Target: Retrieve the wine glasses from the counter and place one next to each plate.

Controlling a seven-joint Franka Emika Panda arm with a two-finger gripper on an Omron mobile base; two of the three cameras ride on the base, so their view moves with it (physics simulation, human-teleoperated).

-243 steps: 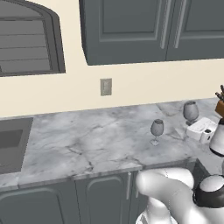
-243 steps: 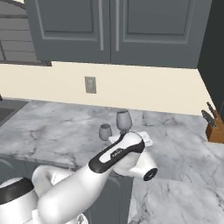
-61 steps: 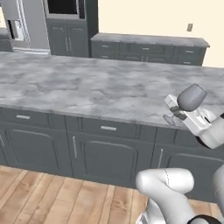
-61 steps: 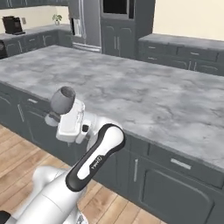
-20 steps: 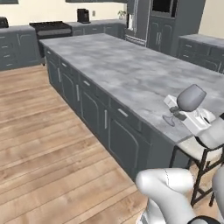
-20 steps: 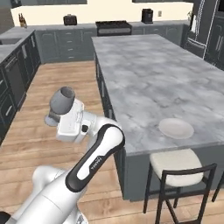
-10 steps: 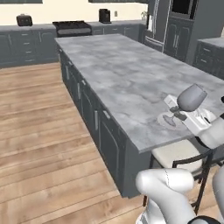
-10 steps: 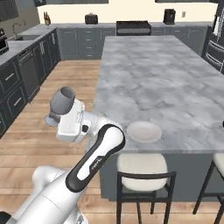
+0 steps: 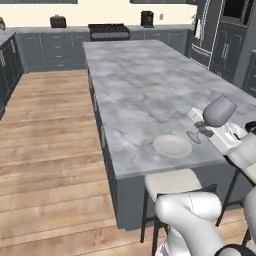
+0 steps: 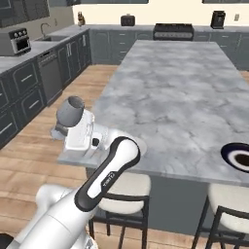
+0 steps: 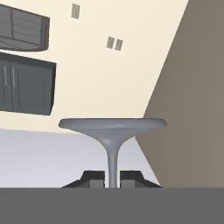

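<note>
My gripper (image 9: 204, 126) is shut on the thin stem of a smoky-grey wine glass (image 9: 218, 111), which it holds tilted in the air over the near end of the island. The glass's bowl (image 10: 71, 111) points up and away from the hand. In the hand view the stem (image 11: 112, 162) stands between my fingertips (image 11: 93, 177), with the round foot (image 11: 113, 124) above. The off-white plate (image 9: 172, 145) lies on the marble just left of the glass. The dark navy plate (image 10: 238, 156) lies at the right edge. The counter (image 10: 22, 54) with its sink runs along the far left wall.
Cushioned stools (image 9: 170, 182) (image 10: 120, 187) stand tucked under the island's near edge, with another (image 10: 227, 199) below the navy plate. Wood floor (image 9: 47, 150) lies open left of the island. A stove (image 9: 108, 29) and small appliances line the back wall.
The whole picture has shifted as the base drove around the island's end; the plates and stools are now closer. The gripper still holds the glass the same way.
</note>
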